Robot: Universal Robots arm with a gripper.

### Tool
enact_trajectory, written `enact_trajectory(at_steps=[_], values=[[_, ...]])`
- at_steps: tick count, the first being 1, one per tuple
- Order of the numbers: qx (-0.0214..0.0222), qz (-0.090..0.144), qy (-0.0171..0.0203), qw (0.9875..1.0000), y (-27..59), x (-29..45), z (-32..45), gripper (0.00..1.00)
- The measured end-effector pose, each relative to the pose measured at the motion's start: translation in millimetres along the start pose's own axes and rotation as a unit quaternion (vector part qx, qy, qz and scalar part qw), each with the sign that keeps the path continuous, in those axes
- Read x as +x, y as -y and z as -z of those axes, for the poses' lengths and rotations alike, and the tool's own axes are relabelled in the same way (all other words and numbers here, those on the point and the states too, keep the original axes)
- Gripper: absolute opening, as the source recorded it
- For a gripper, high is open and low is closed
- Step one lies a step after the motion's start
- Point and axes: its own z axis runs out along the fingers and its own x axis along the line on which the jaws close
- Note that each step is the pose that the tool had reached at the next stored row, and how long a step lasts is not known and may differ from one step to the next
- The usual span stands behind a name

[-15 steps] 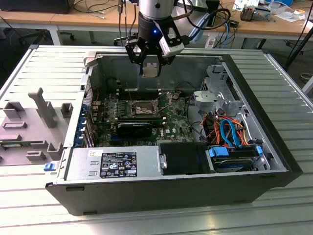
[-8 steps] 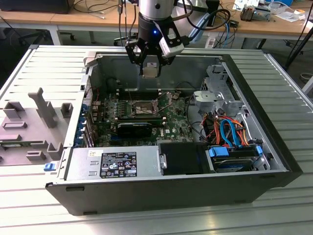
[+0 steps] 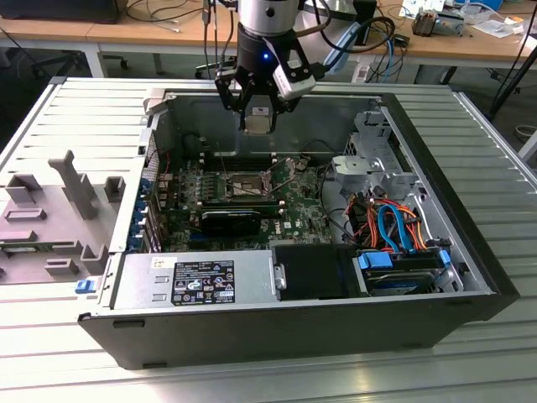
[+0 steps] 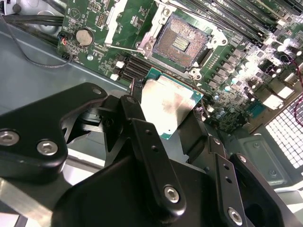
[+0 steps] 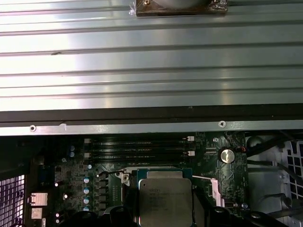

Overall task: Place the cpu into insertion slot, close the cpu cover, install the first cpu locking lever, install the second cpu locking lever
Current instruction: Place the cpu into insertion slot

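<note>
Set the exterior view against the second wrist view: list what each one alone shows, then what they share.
Exterior view: the whole case, its power supply and the grey fixture beside it. Second wrist view: the coin cell and the bare contacts inside the insertion slot. Both: the gripper shut on the cpu, and the green board.

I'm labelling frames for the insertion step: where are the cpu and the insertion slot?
cpu [image 4: 168,106]: second wrist view, middle of its silvery metal top.
insertion slot [image 4: 181,44]: second wrist view, centre of the dark socket bed.
</note>
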Motion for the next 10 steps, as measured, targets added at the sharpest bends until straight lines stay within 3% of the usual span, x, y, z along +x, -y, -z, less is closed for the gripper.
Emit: enact_trajectory(at_steps=[10], values=[[0.0,0.0,0.0,1.0,0.1,0.0,-1.9,0.55]])
